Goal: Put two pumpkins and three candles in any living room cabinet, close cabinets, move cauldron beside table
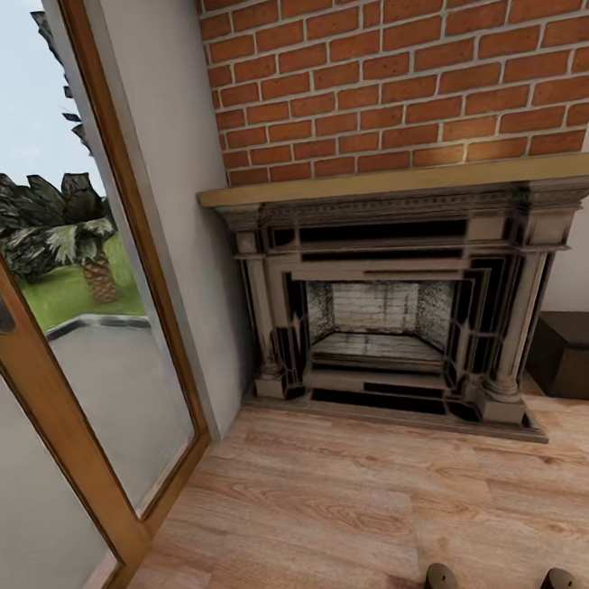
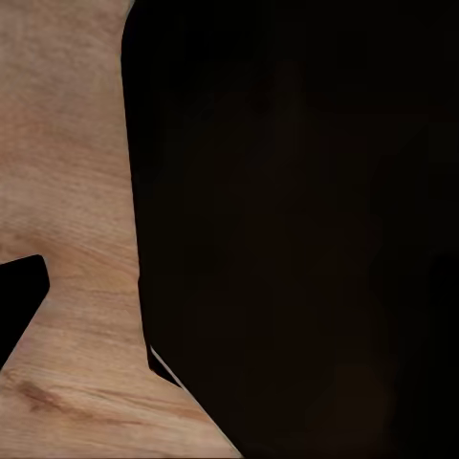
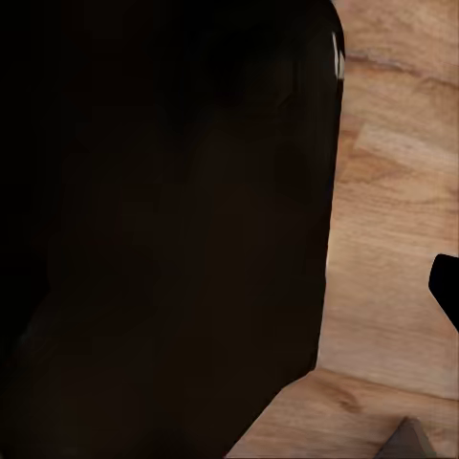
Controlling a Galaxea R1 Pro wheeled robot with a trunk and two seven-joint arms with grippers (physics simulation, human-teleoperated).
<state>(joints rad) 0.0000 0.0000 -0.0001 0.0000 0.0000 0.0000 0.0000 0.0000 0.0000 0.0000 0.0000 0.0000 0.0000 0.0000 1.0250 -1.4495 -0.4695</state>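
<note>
Facing the living room's fireplace [image 1: 397,320] now, I see its ornate dark frame against the red brick chimney [image 1: 405,56], with a pale wood mantel shelf [image 1: 400,180] across the top. Light plank floor [image 1: 354,515] runs up to it. Off to the head view's left there's a wood-framed glass door [image 1: 70,400] with grass and a palm outside. On the right, just beside the fireplace, I catch the end of the low dark brown cabinet [image 1: 583,364], front closed as far as I see. Both wrist views give me dark shapes over floorboards, so whether either claw is open or closed, I cannot tell.
</note>
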